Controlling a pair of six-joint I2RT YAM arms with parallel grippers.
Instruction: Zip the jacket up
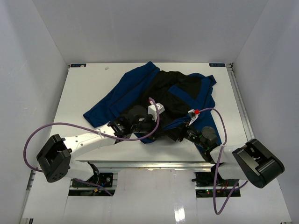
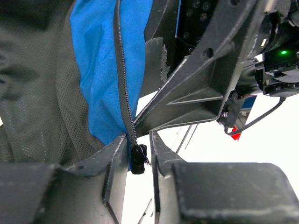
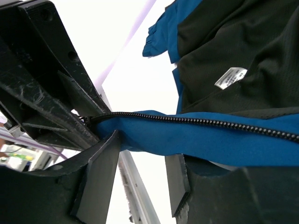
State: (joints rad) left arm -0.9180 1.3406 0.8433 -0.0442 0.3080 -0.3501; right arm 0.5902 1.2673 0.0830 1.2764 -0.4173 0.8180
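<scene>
The royal-blue jacket (image 1: 135,86) lies spread open on the white table, its black lining (image 1: 180,91) facing up. My left gripper (image 1: 156,127) is at the hem near the front edge. In the left wrist view it (image 2: 138,137) is slightly open around the bottom end of one zipper row (image 2: 122,79), and the black end piece (image 2: 138,158) hangs between the fingers. My right gripper (image 1: 180,133) faces it from the right. Its fingers (image 3: 100,177) stand about half open, and the blue zipper edge (image 3: 196,135) is draped across their tips.
The table (image 1: 84,88) is ringed by white walls. Its front metal rail (image 3: 135,186) runs just under both grippers. A white care label (image 3: 231,77) sits on the lining. Purple cables (image 1: 70,126) loop from both arms. The two grippers are almost touching.
</scene>
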